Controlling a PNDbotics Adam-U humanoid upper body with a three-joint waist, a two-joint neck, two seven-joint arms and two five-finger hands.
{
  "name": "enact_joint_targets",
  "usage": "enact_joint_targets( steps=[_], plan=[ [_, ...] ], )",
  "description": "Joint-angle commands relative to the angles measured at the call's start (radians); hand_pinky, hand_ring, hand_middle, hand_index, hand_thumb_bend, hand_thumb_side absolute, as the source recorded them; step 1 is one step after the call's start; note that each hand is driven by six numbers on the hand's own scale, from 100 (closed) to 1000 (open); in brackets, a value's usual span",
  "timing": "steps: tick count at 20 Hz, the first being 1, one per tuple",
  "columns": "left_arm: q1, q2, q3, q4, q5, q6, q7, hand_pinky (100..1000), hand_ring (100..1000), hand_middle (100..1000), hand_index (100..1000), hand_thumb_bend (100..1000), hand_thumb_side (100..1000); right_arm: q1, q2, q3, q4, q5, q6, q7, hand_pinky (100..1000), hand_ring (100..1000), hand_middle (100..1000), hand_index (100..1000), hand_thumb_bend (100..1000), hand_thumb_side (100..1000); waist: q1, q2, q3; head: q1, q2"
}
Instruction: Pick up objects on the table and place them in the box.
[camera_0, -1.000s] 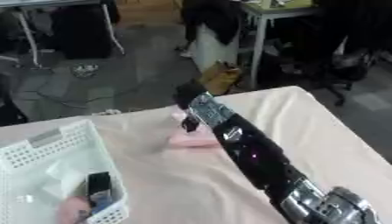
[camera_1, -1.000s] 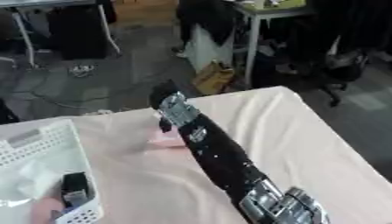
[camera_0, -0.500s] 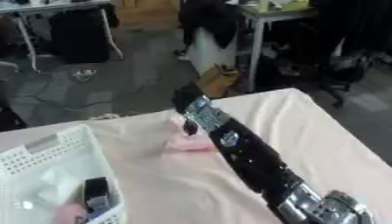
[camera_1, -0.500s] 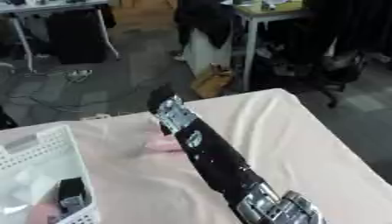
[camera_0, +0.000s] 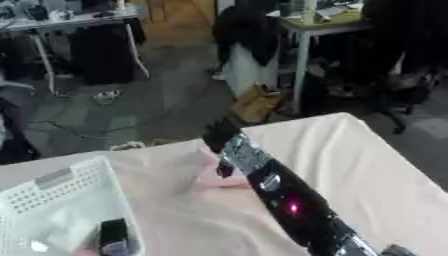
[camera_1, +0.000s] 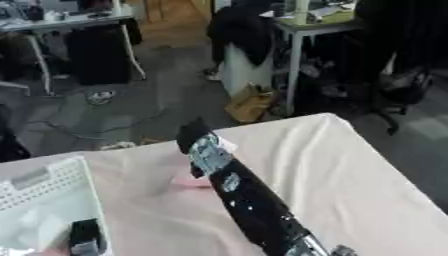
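A flat pink thing (camera_0: 208, 181) lies on the cream-covered table (camera_0: 372, 165) near its far edge. My right arm reaches up the middle of the view from the lower right, and my right hand (camera_0: 231, 146) hangs right over the pink thing, hiding part of it. The hand shows from the back, so whether it touches or holds the pink thing is hidden. A white slotted box (camera_0: 54, 181) stands at the left. Inside it lie a black object (camera_0: 114, 236) and something pale (camera_0: 59, 231). My left hand shows in neither view.
The table's far edge (camera_1: 262, 125) drops to a grey floor with desks, a chair and a brown bag (camera_0: 258, 102) beyond. Bare cloth stretches to the right of my arm.
The whole picture has shifted, so the camera moved. My right hand stays over the pink thing at the far edge. Nothing else has visibly moved.
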Motion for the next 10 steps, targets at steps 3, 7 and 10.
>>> enact_joint_targets(
  steps=[3, 7, 10],
  plan=[
    [-0.024, 0.004, 0.011, -0.013, 0.002, 0.004, 0.004, 841, 930, 810, 857, 100, 832, -0.015, -0.006, -0.009, -0.001, -0.049, -0.001, -0.045, 1000, 1000, 1000, 1000, 620, 415, 0.021, 0.007, 0.004, 0.008, -0.039],
    [-0.026, 0.006, 0.013, -0.013, 0.001, 0.006, 0.005, 840, 930, 810, 855, 100, 833, -0.009, -0.008, -0.009, 0.002, -0.054, 0.005, -0.070, 1000, 1000, 1000, 1000, 617, 428, 0.026, 0.008, 0.009, 0.003, -0.041],
    [-0.027, 0.006, 0.015, -0.013, 0.000, 0.007, 0.008, 841, 930, 810, 855, 100, 832, -0.008, -0.011, -0.009, 0.007, -0.045, 0.012, -0.087, 1000, 1000, 1000, 1000, 626, 435, 0.026, 0.008, 0.012, -0.001, -0.042]
  ],
)
